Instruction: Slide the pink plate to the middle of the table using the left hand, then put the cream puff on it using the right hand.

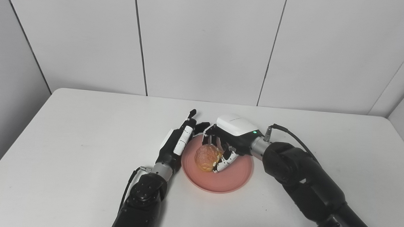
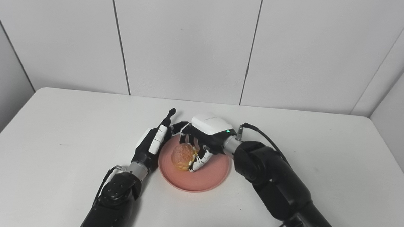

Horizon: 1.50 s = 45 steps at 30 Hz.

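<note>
The pink plate (image 1: 226,180) lies on the white table near its middle. A golden cream puff (image 1: 207,157) is over the plate's far left part, held between the fingers and thumb of my right hand (image 1: 229,138); I cannot tell whether it touches the plate. My left hand (image 1: 179,139) lies flat against the plate's left rim with its fingers stretched out, holding nothing. The scene also shows in the right eye view, with the plate (image 2: 203,179), the puff (image 2: 183,156), the right hand (image 2: 206,133) and the left hand (image 2: 154,142).
The white table (image 1: 69,149) runs to a grey panelled wall at the back. A black cable (image 1: 288,133) loops off my right wrist. Bare tabletop lies on both sides of the arms.
</note>
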### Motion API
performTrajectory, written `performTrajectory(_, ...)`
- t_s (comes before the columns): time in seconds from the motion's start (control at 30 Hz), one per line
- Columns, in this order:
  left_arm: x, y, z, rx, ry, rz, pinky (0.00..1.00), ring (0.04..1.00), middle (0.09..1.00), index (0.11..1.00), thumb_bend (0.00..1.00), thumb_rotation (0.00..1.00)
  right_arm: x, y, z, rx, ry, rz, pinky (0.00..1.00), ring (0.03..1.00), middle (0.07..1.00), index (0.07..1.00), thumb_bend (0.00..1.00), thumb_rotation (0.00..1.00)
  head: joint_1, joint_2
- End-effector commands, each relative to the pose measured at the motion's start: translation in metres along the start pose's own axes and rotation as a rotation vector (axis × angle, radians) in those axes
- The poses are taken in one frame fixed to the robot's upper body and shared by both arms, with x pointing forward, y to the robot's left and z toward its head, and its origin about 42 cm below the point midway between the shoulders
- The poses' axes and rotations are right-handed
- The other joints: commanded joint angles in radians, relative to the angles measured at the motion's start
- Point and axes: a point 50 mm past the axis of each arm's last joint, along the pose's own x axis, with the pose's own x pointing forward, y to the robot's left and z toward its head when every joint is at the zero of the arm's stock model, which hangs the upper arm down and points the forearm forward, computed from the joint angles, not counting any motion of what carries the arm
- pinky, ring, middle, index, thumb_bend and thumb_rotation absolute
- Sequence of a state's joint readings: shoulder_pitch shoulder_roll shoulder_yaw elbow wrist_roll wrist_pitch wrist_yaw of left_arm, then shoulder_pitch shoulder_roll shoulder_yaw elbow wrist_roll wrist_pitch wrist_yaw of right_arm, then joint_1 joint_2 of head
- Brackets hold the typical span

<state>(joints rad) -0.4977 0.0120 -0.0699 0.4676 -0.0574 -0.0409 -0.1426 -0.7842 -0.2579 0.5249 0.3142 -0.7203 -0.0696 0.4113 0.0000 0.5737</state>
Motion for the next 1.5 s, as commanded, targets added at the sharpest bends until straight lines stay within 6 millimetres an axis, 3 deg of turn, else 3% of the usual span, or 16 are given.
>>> performTrajectory(0.0, -0.007, -0.005, -0.02, -0.015, 0.095, -0.014, 0.78, 0.85, 0.791, 1.0, 0.93, 0.94, 0.008, -0.034, 0.01, -0.08, -0.071, -0.053, 0.31, 0.386, 0.439, 0.514, 0.52, 0.0, -0.002, -0.003)
performTrajectory(0.3, -0.006, -0.005, -0.023, -0.018, 0.1, -0.023, 0.78, 0.874, 0.915, 1.0, 0.92, 0.94, 0.014, -0.026, 0.015, -0.17, -0.108, 0.029, 0.34, 0.403, 0.444, 0.526, 0.52, 0.0, -0.005, -0.003)
performTrajectory(0.53, -0.006, -0.005, -0.023, -0.027, 0.108, -0.018, 0.79, 0.904, 0.952, 1.0, 0.93, 0.93, 0.012, -0.029, 0.021, -0.17, -0.116, 0.053, 0.3, 0.366, 0.431, 0.518, 0.52, 0.01, -0.015, 0.0)
performTrajectory(0.63, -0.006, -0.004, -0.024, -0.014, 0.106, -0.025, 0.75, 0.933, 0.99, 1.0, 0.94, 0.93, 0.011, -0.031, 0.02, -0.156, -0.117, 0.056, 0.33, 0.405, 0.445, 0.527, 0.52, 0.01, -0.017, 0.001)
performTrajectory(0.7, -0.007, -0.004, -0.023, -0.011, 0.105, -0.027, 0.73, 0.873, 0.857, 1.0, 0.94, 0.94, 0.01, -0.033, 0.019, -0.151, -0.11, 0.069, 0.41, 0.48, 0.543, 0.501, 0.52, 0.13, -0.019, 0.001)
performTrajectory(0.73, -0.007, -0.004, -0.023, -0.012, 0.103, -0.026, 0.73, 0.873, 0.857, 1.0, 0.94, 0.94, 0.009, -0.034, 0.018, -0.147, -0.103, 0.077, 0.41, 0.48, 0.543, 0.501, 0.52, 0.13, -0.021, 0.001)
performTrajectory(0.77, -0.007, -0.003, -0.023, -0.012, 0.103, -0.026, 0.73, 0.836, 0.808, 1.0, 0.94, 0.94, 0.009, -0.034, 0.017, -0.144, -0.098, 0.083, 0.45, 0.518, 0.58, 0.574, 0.76, 0.23, -0.022, 0.001)
performTrajectory(0.83, -0.008, -0.003, -0.023, -0.015, 0.102, -0.026, 0.73, 0.808, 0.796, 1.0, 0.94, 0.94, 0.008, -0.035, 0.016, -0.128, -0.082, 0.091, 0.48, 0.557, 0.617, 0.622, 0.93, 0.29, -0.023, 0.001)
performTrajectory(0.9, -0.008, -0.003, -0.022, -0.012, 0.096, -0.031, 0.73, 0.801, 0.805, 1.0, 0.94, 0.94, 0.006, -0.037, 0.013, -0.12, -0.067, 0.092, 0.51, 0.595, 0.65, 0.641, 0.98, 0.31, -0.025, 0.002)
performTrajectory(1.03, -0.008, -0.003, -0.023, -0.013, 0.09, -0.04, 0.72, 0.802, 0.819, 1.0, 0.95, 0.94, 0.003, -0.04, 0.01, -0.109, -0.045, 0.093, 0.6, 0.7, 0.74, 0.705, 1.0, 0.36, -0.028, 0.002)
performTrajectory(1.27, -0.009, -0.003, -0.023, -0.023, 0.093, -0.047, 0.75, 0.842, 0.797, 1.0, 0.93, 0.94, -0.004, -0.053, 0.003, -0.057, -0.016, 0.036, 0.6, 0.724, 0.771, 0.718, 1.0, 0.37, -0.032, 0.005)
performTrajectory(1.47, -0.01, -0.004, -0.023, -0.036, 0.102, -0.038, 0.77, 0.858, 0.808, 1.0, 0.93, 0.93, -0.013, -0.07, 0.0, -0.075, -0.014, -0.015, 0.67, 0.763, 0.768, 0.71, 1.0, 0.38, -0.037, 0.007)
